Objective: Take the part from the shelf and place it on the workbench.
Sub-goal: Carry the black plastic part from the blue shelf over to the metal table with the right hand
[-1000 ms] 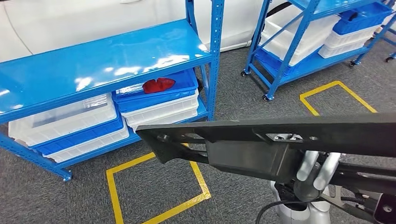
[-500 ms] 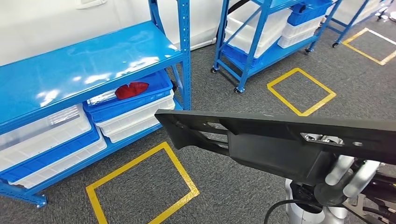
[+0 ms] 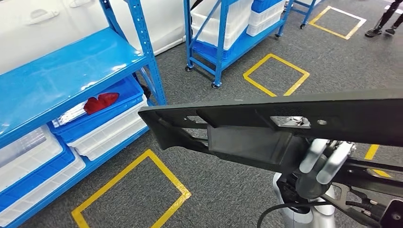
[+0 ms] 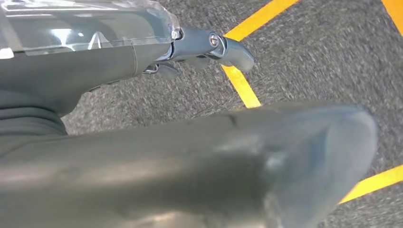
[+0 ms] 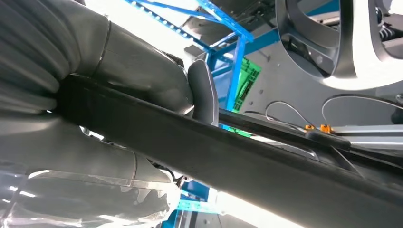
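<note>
The long black part (image 3: 266,128) is held level in front of the blue shelf (image 3: 71,76), gripped from beneath by the right hand (image 3: 323,161). It is judged stiff, light and prone to tipping; a mid-length hold suits. The left hand (image 4: 209,45) is seen holding nothing, fingers loosely extended.

Grey carpeted floor (image 3: 228,190) spreads beneath and around the right hand (image 3: 323,161), marked with yellow tape squares (image 3: 130,190). Well to that hand's left stands a glossy blue metal shelving rack (image 3: 62,71) holding white and blue plastic bins (image 3: 102,123). Far ahead, a second blue wheeled rack (image 3: 223,33) stands near a white wall (image 3: 57,23).
</note>
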